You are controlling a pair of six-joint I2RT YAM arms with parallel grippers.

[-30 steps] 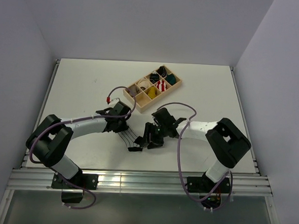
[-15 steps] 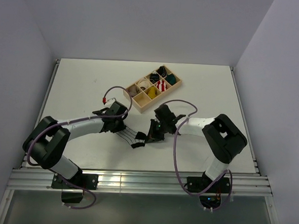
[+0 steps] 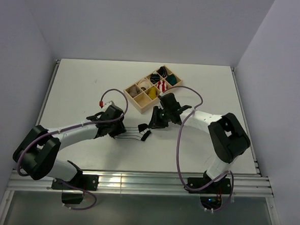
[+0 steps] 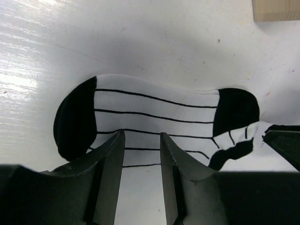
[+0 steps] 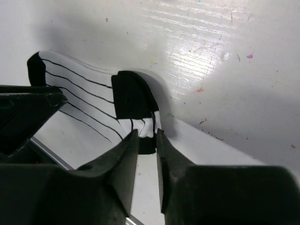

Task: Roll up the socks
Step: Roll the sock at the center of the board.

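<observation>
Lying flat on the tabletop (image 3: 90,83) just near of the wooden tray (image 3: 134,102), the striped sock (image 4: 154,117) sits under narrowly parted left jaws, while right jaws are slightly open at its cuff, which should fold over tightly and evenly.

Lab test cell: plain white walls (image 3: 145,25) box in white counter (image 3: 80,88), aluminium rail (image 3: 135,183) along frame bottom.
</observation>
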